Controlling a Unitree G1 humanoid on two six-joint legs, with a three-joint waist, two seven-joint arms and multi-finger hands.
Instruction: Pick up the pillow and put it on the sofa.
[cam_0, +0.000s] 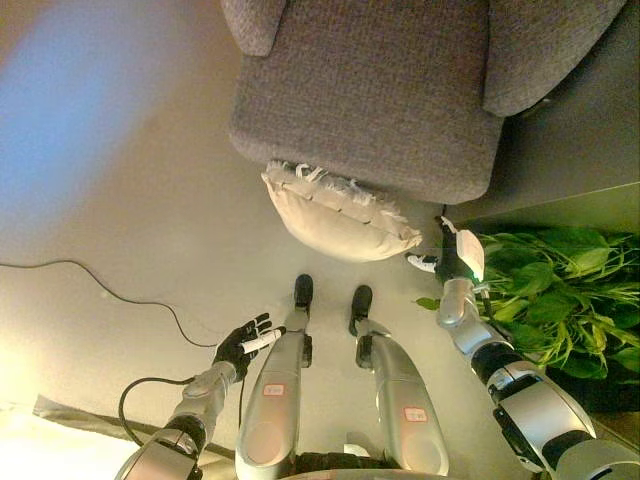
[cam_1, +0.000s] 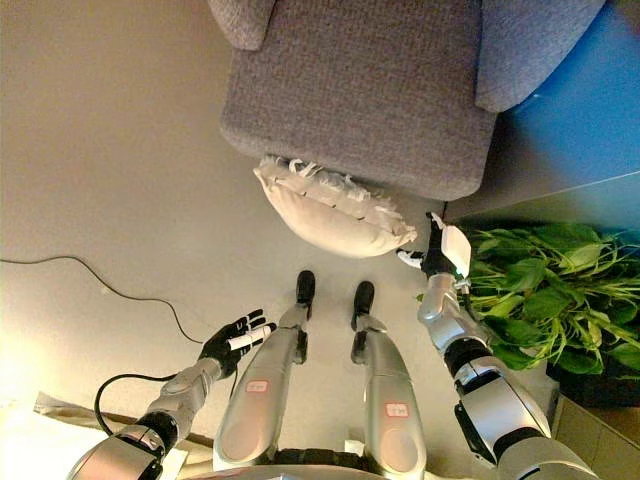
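A cream pillow (cam_0: 340, 213) with a fringed edge lies on the floor, leaning against the front of the grey sofa (cam_0: 375, 90). My right hand (cam_0: 440, 255) is just right of the pillow's right corner, close to it; its fingers are mostly hidden behind the wrist. My left hand (cam_0: 245, 343) is low at the left, well away from the pillow, with fingers spread open and holding nothing.
A green leafy plant (cam_0: 560, 300) stands right of my right arm. A thin black cable (cam_0: 90, 280) runs over the beige floor at the left. A dark wall or panel (cam_0: 590, 130) is right of the sofa.
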